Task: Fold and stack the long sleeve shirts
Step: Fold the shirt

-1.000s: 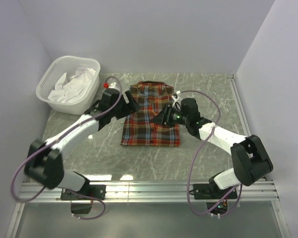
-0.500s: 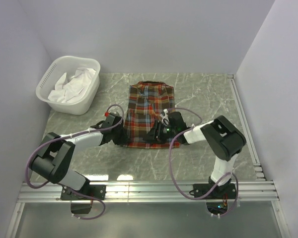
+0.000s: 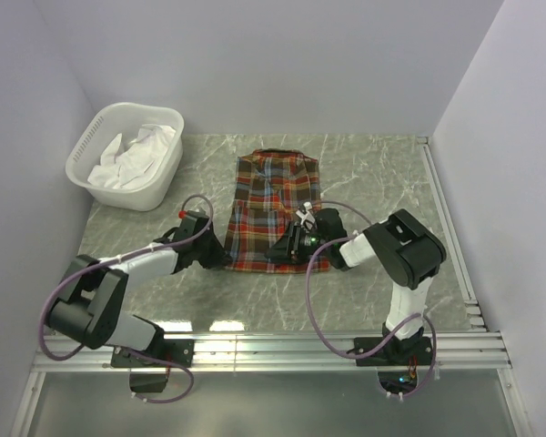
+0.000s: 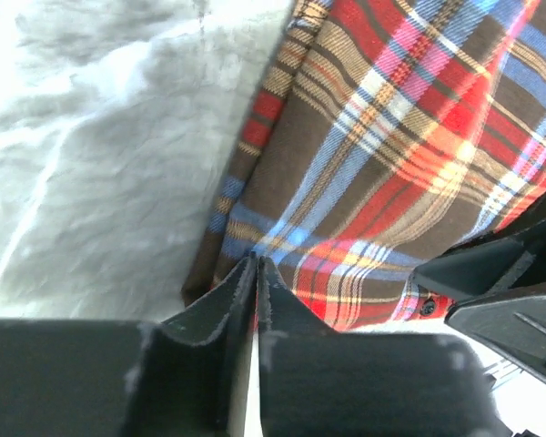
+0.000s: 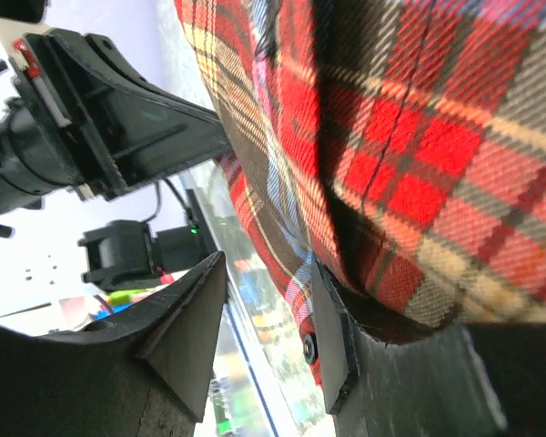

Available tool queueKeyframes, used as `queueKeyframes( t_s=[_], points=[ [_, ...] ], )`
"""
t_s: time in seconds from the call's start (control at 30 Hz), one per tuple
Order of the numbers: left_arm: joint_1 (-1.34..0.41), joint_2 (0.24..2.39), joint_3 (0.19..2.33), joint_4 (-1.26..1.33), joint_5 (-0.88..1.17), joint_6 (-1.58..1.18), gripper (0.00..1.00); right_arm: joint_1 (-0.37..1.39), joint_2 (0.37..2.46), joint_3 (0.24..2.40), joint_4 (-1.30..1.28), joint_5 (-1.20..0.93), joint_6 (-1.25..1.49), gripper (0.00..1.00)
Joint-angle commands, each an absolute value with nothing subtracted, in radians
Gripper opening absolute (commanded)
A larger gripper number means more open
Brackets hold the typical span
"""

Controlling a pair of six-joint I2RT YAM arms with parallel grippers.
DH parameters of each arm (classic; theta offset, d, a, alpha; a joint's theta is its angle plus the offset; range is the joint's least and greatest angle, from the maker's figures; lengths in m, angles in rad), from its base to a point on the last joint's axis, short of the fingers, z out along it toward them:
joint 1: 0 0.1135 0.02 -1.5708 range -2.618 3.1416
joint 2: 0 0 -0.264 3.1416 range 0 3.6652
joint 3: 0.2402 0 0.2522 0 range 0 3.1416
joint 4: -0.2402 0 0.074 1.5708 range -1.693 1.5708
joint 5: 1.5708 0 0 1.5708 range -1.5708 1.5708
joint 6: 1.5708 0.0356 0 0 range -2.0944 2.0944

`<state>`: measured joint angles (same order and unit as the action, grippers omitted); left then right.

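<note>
At table (image 3: 382,182) centre: plaid flannel shirt (image 3: 278,205) folded flat, collar toward 12 o'clock.
Left gripper (image 4: 257,264): clenched at hem's 7 o'clock corner.
Right gripper (image 5: 268,269): parted, straddling hem at 6 o'clock.

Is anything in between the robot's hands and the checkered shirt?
No, nothing visible is. The left gripper is shut on the near left corner of the plaid shirt. The right gripper has its open jaws around the shirt's near hem. The white basket stands well off to the far left.
</note>
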<state>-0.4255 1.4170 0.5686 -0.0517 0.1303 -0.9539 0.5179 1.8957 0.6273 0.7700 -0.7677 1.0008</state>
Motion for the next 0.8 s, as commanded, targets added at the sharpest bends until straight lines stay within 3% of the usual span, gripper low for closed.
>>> queueKeyframes(
  t_s=[0.0, 0.07, 0.1, 0.23, 0.37, 0.77],
  points=[
    [-0.422, 1.309, 0.595, -0.126, 0.106, -0.919, 0.12, 0.500, 1.792, 0.618, 0.640, -0.738, 0.899, 0.51],
    [-0.454, 1.269, 0.639, -0.150, 0.092, -0.896, 0.20, 0.497, 1.694, 0.650, 0.496, -0.715, 0.809, 0.51],
    [-0.469, 1.250, 0.655, -0.158, 0.077, -0.887, 0.30, 0.500, 1.668, 0.661, 0.448, -0.697, 0.781, 0.51],
    [-0.528, 1.224, 0.736, -0.138, 0.119, -0.891, 0.38, 0.476, 1.568, 0.672, 0.333, -0.722, 0.730, 0.51],
    [-0.577, 1.301, 0.773, -0.050, 0.182, -0.897, 0.38, 0.422, 1.545, 0.612, 0.334, -0.749, 0.721, 0.51],
    [-0.509, 1.569, 0.575, 0.152, 0.270, -0.985, 0.18, 0.279, 1.701, 0.425, 0.514, -0.785, 0.758, 0.48]
  ],
)
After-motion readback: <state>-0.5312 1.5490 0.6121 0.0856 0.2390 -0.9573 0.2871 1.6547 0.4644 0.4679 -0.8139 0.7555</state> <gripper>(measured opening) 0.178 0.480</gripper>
